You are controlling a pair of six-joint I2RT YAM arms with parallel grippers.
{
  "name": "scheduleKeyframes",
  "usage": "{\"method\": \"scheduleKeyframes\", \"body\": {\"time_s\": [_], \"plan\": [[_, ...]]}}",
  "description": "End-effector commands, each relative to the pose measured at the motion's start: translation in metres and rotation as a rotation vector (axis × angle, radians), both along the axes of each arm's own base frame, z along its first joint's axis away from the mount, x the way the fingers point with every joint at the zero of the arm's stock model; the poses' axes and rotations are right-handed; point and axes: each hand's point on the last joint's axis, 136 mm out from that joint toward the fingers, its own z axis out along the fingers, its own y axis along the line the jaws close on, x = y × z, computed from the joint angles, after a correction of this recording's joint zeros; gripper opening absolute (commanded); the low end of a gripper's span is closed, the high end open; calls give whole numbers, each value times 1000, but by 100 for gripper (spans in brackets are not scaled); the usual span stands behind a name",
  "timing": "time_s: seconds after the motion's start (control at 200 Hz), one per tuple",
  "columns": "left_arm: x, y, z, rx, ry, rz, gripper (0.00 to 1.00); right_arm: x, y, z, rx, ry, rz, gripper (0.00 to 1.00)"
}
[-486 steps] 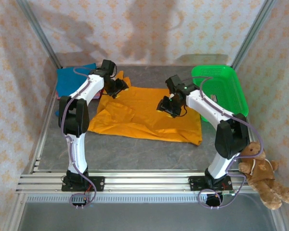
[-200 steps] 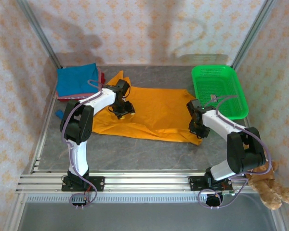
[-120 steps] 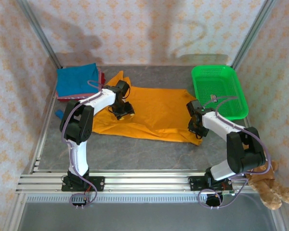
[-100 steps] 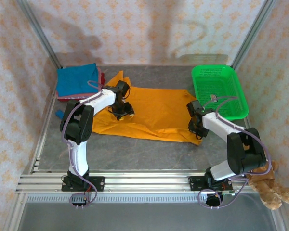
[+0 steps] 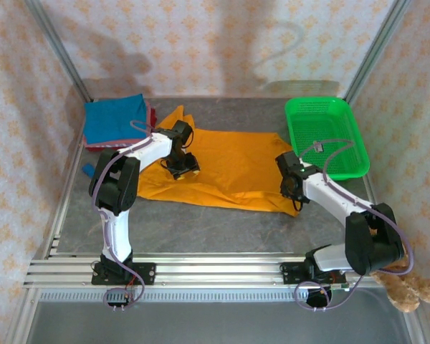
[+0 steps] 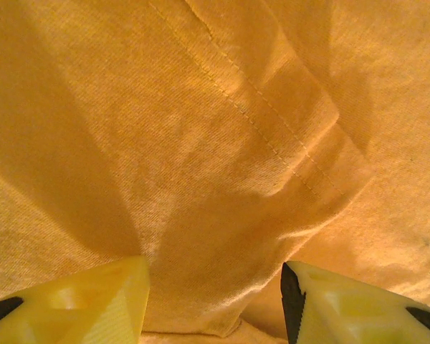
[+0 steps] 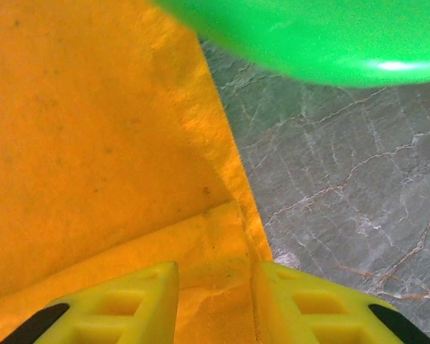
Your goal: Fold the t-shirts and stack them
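Observation:
The bright orange t-shirt (image 5: pixel 229 161) lies spread and wrinkled across the middle of the table. My left gripper (image 5: pixel 179 163) is pressed down on its left part. In the left wrist view that gripper (image 6: pixel 215 304) is open, and a raised fold of the orange cloth (image 6: pixel 201 143) stands between its yellow fingers (image 6: pixel 79 301). My right gripper (image 5: pixel 291 188) is at the shirt's near right corner. Its jaws (image 7: pixel 216 304) are narrowly open, with the folded-over corner of the orange shirt (image 7: pixel 93 129) lying flat between them. A folded blue t-shirt (image 5: pixel 113 118) rests at the back left on a red one (image 5: pixel 153 115).
A green mesh basket (image 5: pixel 319 100) stands at the back right, and its rim (image 7: pixel 308 36) looms just above my right gripper. A brown teddy bear (image 5: pixel 408 287) lies off the table's near right corner. Bare grey table (image 5: pixel 201 226) runs along the front.
Both grippers came down onto the shirt: the left from its back left edge, the right from its middle to the near right corner. Over the last second only the right elbow has swung outward.

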Motion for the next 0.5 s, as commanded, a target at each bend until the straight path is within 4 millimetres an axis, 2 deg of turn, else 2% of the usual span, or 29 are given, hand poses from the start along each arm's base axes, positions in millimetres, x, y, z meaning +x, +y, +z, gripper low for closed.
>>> {"method": "scheduleKeyframes", "body": {"time_s": [0.0,0.295,0.496], "plan": [[-4,5,8,28,-23,-4,52,-1,1,1,-78,26,47,33],[-10,7,3,34,-11,-7,52,1,17,-21,-27,88,81,31],[-11,8,2,36,-10,-5,52,1,20,-31,-17,113,85,24]]}}
